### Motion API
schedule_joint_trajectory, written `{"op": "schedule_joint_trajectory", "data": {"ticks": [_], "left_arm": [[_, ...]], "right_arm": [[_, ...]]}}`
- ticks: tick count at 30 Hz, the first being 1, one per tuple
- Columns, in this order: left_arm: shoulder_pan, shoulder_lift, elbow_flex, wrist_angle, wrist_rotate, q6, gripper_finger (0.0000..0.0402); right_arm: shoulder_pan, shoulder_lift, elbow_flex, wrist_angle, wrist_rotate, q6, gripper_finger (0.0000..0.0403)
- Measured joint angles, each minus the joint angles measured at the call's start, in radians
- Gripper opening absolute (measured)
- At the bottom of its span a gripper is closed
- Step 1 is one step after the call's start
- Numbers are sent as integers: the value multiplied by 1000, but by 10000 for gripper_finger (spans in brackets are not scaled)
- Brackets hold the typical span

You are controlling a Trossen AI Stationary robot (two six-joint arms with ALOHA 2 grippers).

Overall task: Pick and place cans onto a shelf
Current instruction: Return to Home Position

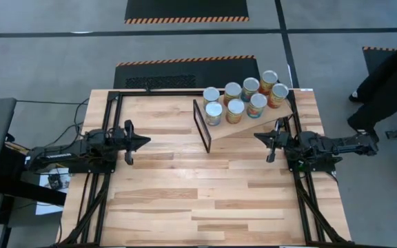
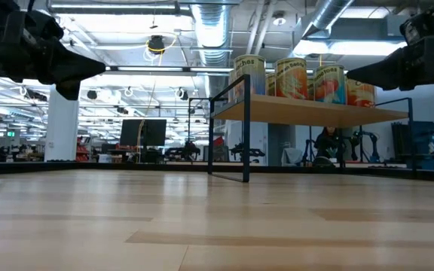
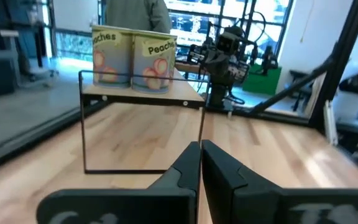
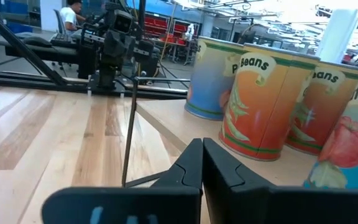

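Note:
Several cans point(image 1: 243, 98) with silver tops and orange or tan labels stand upright on the shelf point(image 1: 253, 125), a light-wood board with a black end frame point(image 1: 202, 127) at the table's far middle. In the low view the cans point(image 2: 292, 78) stand on the raised shelf point(image 2: 307, 111). My left gripper point(image 1: 145, 142) hovers shut at the table's left, pointing at the shelf. My right gripper point(image 1: 258, 136) hovers shut at the right, beside the shelf's near edge. In the right wrist view the cans point(image 4: 253, 106) stand close ahead of its fingers point(image 4: 202, 162).
The slatted wooden table point(image 1: 205, 200) lies bare between the arms and toward the near edge. Black frame rails point(image 1: 109, 103) run along the table's left and far sides. A person's legs point(image 1: 384, 76) stand beyond the table's right side.

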Motion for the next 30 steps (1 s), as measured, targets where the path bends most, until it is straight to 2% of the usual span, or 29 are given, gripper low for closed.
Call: {"op": "schedule_joint_trajectory", "data": {"ticks": [4, 30], "left_arm": [[0, 0, 0, 0, 0, -50, 4], [0, 0, 1, -2, 0, -51, 4]], "right_arm": [[0, 0, 0, 0, 0, -1, 25], [0, 0, 0, 0, 0, -2, 28]]}}
